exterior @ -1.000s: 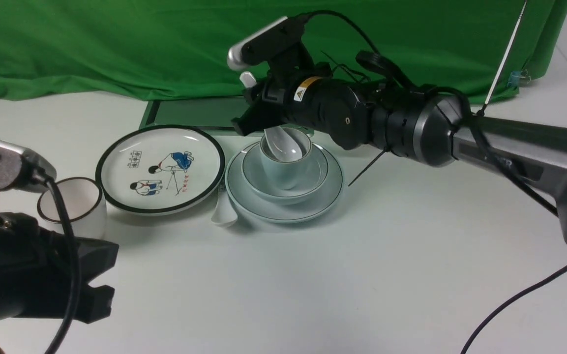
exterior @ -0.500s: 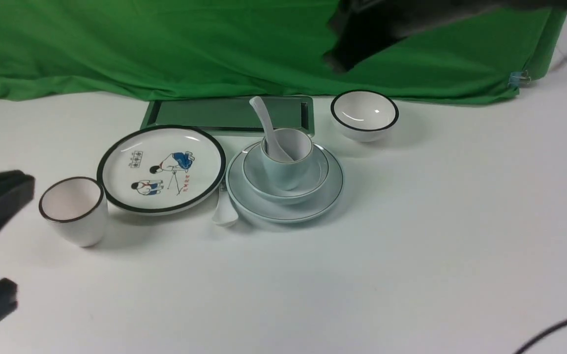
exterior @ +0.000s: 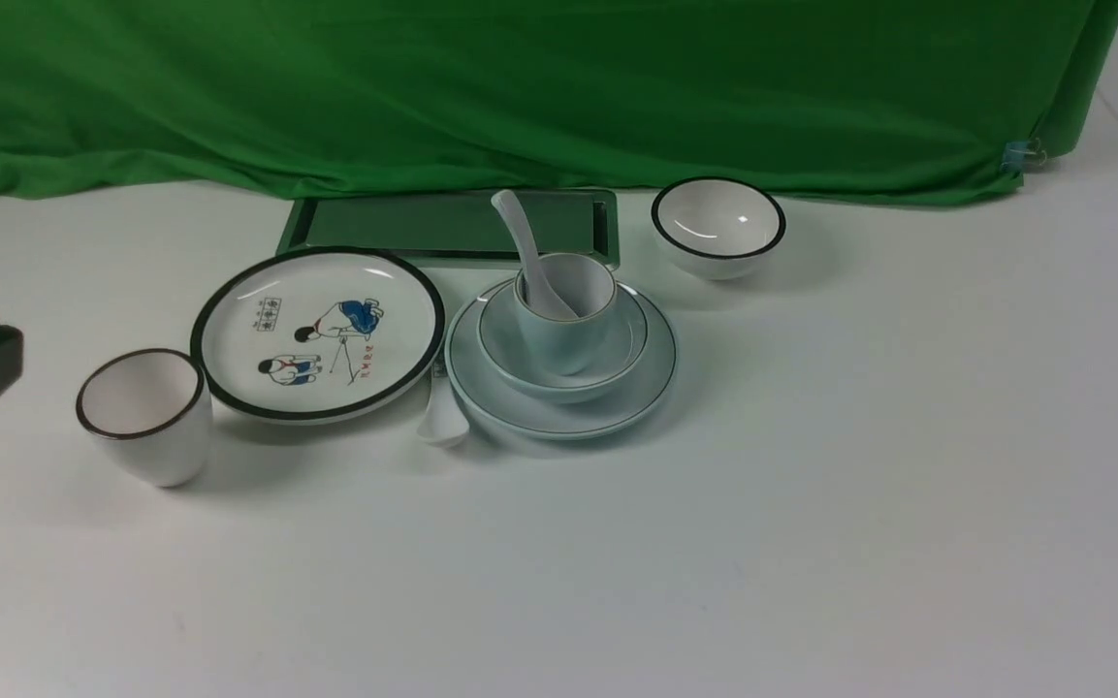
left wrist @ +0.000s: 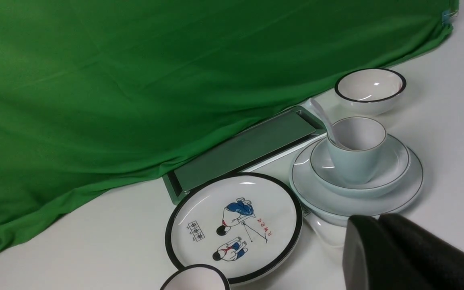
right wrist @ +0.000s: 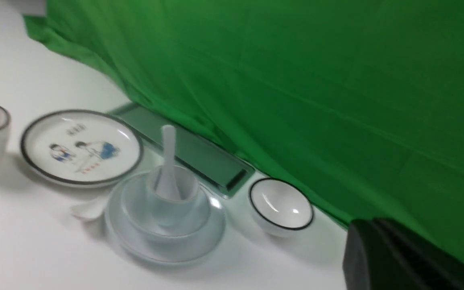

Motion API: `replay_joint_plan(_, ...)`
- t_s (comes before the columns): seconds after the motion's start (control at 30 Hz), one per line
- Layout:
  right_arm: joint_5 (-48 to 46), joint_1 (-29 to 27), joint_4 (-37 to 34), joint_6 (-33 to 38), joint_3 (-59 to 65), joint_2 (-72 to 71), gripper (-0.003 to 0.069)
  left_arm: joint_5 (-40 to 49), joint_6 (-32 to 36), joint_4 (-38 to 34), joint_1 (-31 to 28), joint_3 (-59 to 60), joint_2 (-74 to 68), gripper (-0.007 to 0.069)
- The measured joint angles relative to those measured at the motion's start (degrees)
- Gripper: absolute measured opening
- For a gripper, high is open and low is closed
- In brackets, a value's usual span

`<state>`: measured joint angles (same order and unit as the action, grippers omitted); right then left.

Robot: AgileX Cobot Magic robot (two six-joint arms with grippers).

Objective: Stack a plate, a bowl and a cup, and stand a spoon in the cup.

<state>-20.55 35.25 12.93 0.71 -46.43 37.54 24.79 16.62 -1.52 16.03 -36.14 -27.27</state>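
Standing in the pale blue cup (exterior: 563, 339), the white spoon (exterior: 522, 242) had its scoop down inside and its handle leaning toward the green backdrop (exterior: 520, 87). The cup sat in the bowl (exterior: 628, 334), and the bowl sat on the plate (exterior: 660, 361), near the middle of the counter (exterior: 811, 504). Both grippers were well apart from the stack. The left gripper (left wrist: 370, 227) had its jaws pressed together on nothing, and so did the right gripper (right wrist: 370, 233) (only dark tips showed). A second spoon (exterior: 442, 419) lay just beside the plate.

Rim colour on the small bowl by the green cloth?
Black, on the white bowl; the front view shows it best.
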Motion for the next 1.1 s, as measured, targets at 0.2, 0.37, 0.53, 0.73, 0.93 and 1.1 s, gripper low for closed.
replay_joint_plan(0.2, 16.93, 0.0, -0.21, -5.17, 22.24, -13.74, 0.001, -0.08, 0.0, 0.0, 0.0, 0.0, 0.0, -0.0031)
replay_joint_plan(0.37, 22.79, 0.0, -0.66, -11.65, 32.56, -16.43, 0.0015, -0.08, 0.0, 0.0, 0.0, 0.0, 0.0, -0.0031)
replay_joint_plan(0.53, 24.84, 0.0, -1.02, -19.12, 40.74, -16.62, 0.0042, -0.08, 0.0, 0.0, 0.0, 0.0, 0.0, -0.0031)
replay_joint_plan(0.73, 28.4, 0.0, -1.19, -24.49, 45.02, -16.87, 0.007, -0.08, 0.0, 0.02, 0.0, 0.0, 0.0, -0.0031)
replay_joint_plan(0.93, 30.71, -7.48, -4.05, -24.18, 46.89, -23.77, 0.0092, -0.08, 0.0, 0.25, 0.0, 0.0, 0.0, -0.0031)
replay_joint_plan(1.1, 27.74, -19.86, -5.11, -17.72, 46.89, -31.01, 0.0093, -0.08, 0.0, 0.36, 0.0, 0.0, 0.0, -0.0031)
